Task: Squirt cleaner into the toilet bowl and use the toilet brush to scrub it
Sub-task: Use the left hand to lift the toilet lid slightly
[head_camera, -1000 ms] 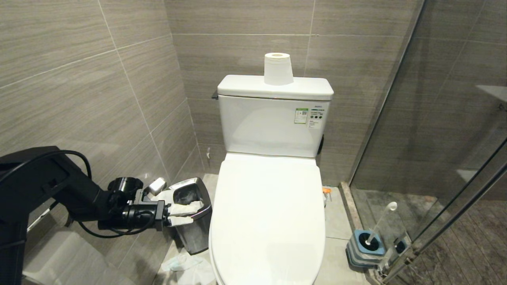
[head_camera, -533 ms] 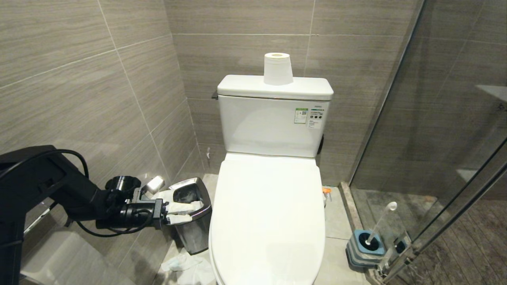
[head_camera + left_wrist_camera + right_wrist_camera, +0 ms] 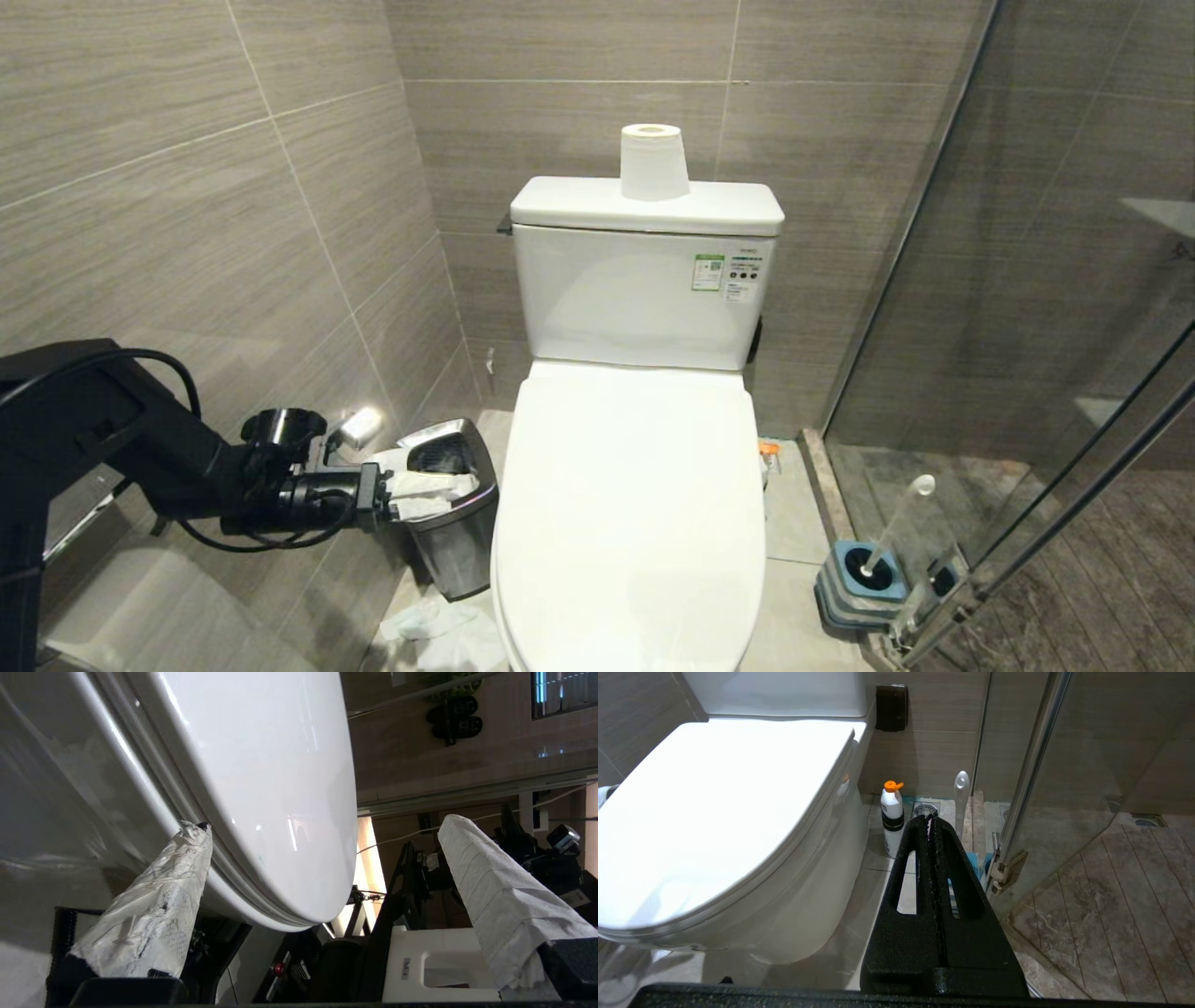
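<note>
At lower left, one left gripper [image 3: 439, 495] with tissue-wrapped jaws spread wide hangs by one steel waste bin [image 3: 457, 537]. At centre stands one white glossy ceramic toilet bowl [image 3: 630, 523], lid closed, one paper roll [image 3: 653, 161] and one green-topped label [image 3: 731, 277], unreadable, on its tank. At lower right, one pale translucent toilet brush [image 3: 892, 532] stands in its blue-topped holder. The right gripper [image 3: 930, 826] has its jaws closed, empty.

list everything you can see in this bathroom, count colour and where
glossy ceramic toilet: 1, white, lid shut, centre against back wall
paper roll: 1, white, on the tank lid
small steel waste bin: 1, silver, floor left of toilet
crumpled tissue: some, white, floor by bin
toilet brush: 1, pale stick, standing in blue-topped grey holder, right of toilet
orange-capped bottle: 1, white, floor between toilet and brush
left gripper: open, paper-wrapped fingers, beside toilet's left edge
right gripper: shut, black, parked
</note>
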You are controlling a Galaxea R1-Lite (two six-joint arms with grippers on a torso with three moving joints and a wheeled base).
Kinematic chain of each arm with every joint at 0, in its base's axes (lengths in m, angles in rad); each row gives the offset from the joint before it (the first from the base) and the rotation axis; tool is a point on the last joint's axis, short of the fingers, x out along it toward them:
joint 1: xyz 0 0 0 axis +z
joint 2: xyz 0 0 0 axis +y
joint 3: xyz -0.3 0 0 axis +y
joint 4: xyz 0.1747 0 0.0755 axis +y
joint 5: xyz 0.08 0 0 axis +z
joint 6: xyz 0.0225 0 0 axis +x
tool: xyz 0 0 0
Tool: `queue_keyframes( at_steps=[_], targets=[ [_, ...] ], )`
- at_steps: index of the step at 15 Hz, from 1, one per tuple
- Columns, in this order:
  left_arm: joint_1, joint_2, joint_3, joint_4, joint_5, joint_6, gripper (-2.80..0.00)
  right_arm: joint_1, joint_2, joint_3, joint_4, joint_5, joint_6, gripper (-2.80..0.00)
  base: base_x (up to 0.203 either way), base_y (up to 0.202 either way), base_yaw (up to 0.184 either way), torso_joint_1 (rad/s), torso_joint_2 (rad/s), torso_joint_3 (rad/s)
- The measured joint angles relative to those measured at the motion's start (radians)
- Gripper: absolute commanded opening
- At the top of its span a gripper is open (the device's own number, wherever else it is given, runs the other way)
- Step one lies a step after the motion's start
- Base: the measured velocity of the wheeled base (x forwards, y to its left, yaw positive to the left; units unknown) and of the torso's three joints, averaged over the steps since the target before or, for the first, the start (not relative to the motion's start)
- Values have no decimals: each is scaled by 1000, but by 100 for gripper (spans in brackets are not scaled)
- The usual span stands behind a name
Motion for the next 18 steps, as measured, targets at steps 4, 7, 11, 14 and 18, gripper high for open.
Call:
queue_keyframes(
  at_steps=[4, 7, 11, 14, 18],
  targets=[
    [20, -11, -10, -12, -30, -18, 0, 0, 0, 0, 0, 0, 0, -280, 0, 0, 0, 0, 0, 0],
    [23, -13, -12, -10, -24, -15, 0, 0, 0, 0, 0, 0, 0, -280, 0, 0, 0, 0, 0, 0],
    [23, 7, -11, -17, 39, 44, 0, 0, 0, 0, 0, 0, 0, -280, 0, 0, 0, 0, 0, 0],
    [17, 20, 15, -13, 41, 102, 0, 0, 0, 0, 0, 0, 0, -280, 0, 0, 0, 0, 0, 0],
    [17, 21, 54, -9, 41, 139, 0, 0, 0, 0, 0, 0, 0, -280, 0, 0, 0, 0, 0, 0]
  ],
)
